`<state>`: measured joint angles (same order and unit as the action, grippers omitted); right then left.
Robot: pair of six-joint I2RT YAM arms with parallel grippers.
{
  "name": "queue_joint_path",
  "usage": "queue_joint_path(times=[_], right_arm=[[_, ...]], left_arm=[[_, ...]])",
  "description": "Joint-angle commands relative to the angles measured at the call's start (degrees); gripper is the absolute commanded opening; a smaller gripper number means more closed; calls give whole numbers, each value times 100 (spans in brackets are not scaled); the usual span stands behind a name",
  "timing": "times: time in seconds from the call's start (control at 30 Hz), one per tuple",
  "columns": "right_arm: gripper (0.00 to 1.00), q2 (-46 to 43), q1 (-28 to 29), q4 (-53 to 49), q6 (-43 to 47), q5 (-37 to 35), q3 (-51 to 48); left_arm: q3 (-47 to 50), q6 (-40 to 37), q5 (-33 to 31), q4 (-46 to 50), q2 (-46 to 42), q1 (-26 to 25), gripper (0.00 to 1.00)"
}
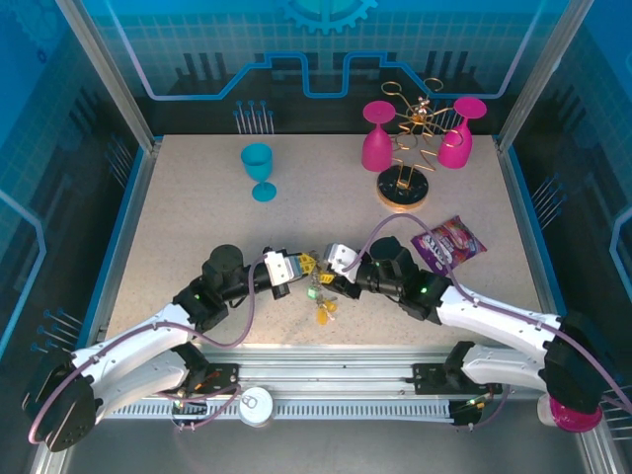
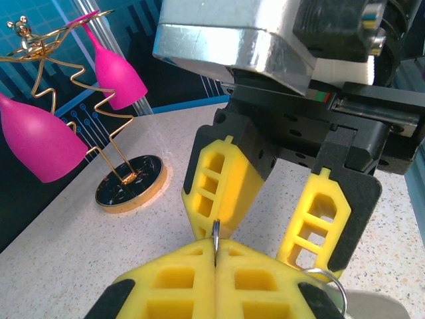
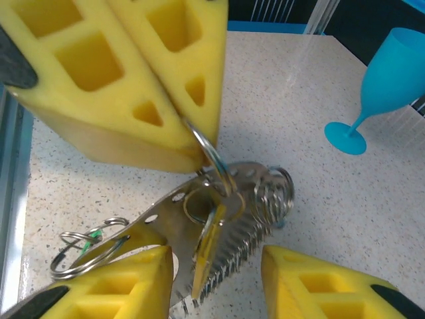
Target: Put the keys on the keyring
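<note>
My left gripper (image 1: 299, 265) (image 2: 216, 249) is shut on the keyring (image 2: 216, 234) (image 3: 210, 154), a thin silver split ring pinched edge-on between its yellow fingers (image 3: 133, 73). From that ring hang a yellow-headed key (image 3: 211, 240), a flat silver piece with holes and a toothed edge (image 3: 249, 222), and a coil of small rings (image 3: 273, 193). My right gripper (image 1: 332, 265) (image 3: 212, 254) faces it, open, its fingers (image 2: 219, 176) on either side of the hanging key without touching it. More keys (image 1: 322, 302) hang just below both grippers. A ring with a green bit (image 3: 86, 242) hangs with them.
A blue goblet (image 1: 259, 170) (image 3: 388, 73) stands at the back left. At the back right, the gold wire rack (image 1: 410, 148) (image 2: 126, 183) holds two pink goblets (image 1: 376, 138). A purple snack packet (image 1: 449, 242) lies behind the right arm.
</note>
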<state>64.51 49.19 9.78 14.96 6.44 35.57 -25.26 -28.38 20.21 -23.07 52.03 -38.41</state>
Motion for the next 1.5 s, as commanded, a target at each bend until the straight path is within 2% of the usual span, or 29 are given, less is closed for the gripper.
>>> queue_joint_path(times=[0.0,0.27,0.43,0.6,1.07,1.27,1.3,1.4,1.47], right_arm=[[37,82,62,398,-50,78,56],[24,70,64,418,10,-65,51],[9,29,60,376,75,-72,55],[0,-64,64,1,204,-214,200],[0,-426,87,-1321,760,-450,899],[0,-457,139,-1829,1005,-793,1086],[0,-464,152,-1901,1034,-848,1134],[0,-418,156,-2043,1087,-884,1283],[0,-366,159,-2115,1147,-954,1384]], left_arm=[[15,122,148,-400,-66,3,0],[12,131,168,-373,-57,7,0],[-3,122,160,-365,-44,3,0],[-19,48,115,-272,-31,9,0],[-70,-149,64,63,79,4,0],[-122,-231,-237,171,174,6,0],[-128,-259,-262,196,192,10,9],[-129,-269,-242,200,202,8,53],[-117,-248,-262,151,166,2,68]])
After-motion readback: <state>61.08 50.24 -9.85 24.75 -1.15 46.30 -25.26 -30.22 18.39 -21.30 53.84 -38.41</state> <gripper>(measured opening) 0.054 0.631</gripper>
